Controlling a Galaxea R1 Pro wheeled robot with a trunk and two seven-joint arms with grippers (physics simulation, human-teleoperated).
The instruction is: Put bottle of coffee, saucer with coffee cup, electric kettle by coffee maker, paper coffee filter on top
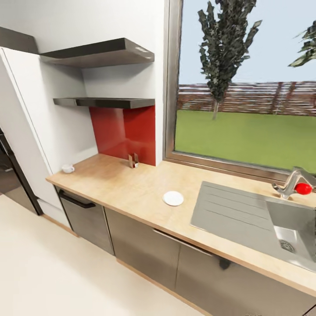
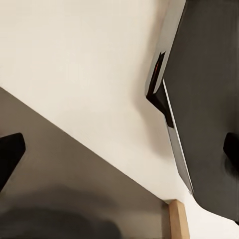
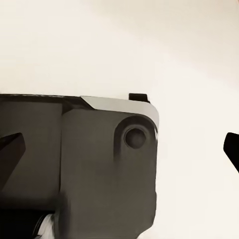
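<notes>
In the head view the kitchen countertop [image 1: 131,188] runs from the left wall to the steel sink. The saucer [image 1: 173,198], a small flat white plate, lies near the counter's middle, left of the sink's drainboard. The coffee cup [image 1: 67,168] stands at the counter's far left end against the white wall panel. The coffee maker, bottle of coffee, paper coffee filter and electric kettle are out of view. My left gripper [image 2: 119,152] and right gripper [image 3: 122,148] are both open, with nothing between the fingers, hanging over the cream floor.
Two dark shelves [image 1: 105,102] hang above a red backsplash, with a small brown-and-white object [image 1: 133,160] at its foot. The sink [image 1: 281,228] and a red-knobbed faucet [image 1: 296,185] are at the right under a window. Grey cabinets [image 1: 140,245] sit below. The robot's dark base [image 3: 99,169] shows under both wrists.
</notes>
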